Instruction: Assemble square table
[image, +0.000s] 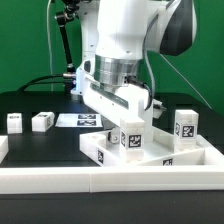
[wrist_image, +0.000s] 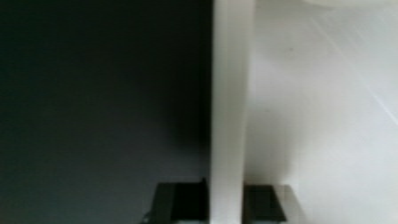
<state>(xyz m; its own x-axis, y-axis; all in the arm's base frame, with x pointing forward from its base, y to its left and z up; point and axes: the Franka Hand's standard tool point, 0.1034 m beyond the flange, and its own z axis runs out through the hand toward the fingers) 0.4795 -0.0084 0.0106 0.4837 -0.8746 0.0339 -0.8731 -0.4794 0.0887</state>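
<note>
Saw the square slab (image: 160, 150), white plastic with raised rims, flat at the exterior view's lower centre. Found the gripper (wrist_image: 226, 204) clenched on its thin rim. Counted boxy tagged legs: centre leg (image: 133, 135) upright at the slab, right leg (image: 187, 125) nearby, outer leg (image: 14, 122) and inner leg (image: 42, 120) at left on matte black tabletop (image: 40, 145).

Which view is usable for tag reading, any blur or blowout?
Exterior view: even light, mostly sharp, tags on the legs and square table distinct. Wrist view: blurred throughout; one half washed-out white, the other dark, claw fingers only dark smudges.
</note>
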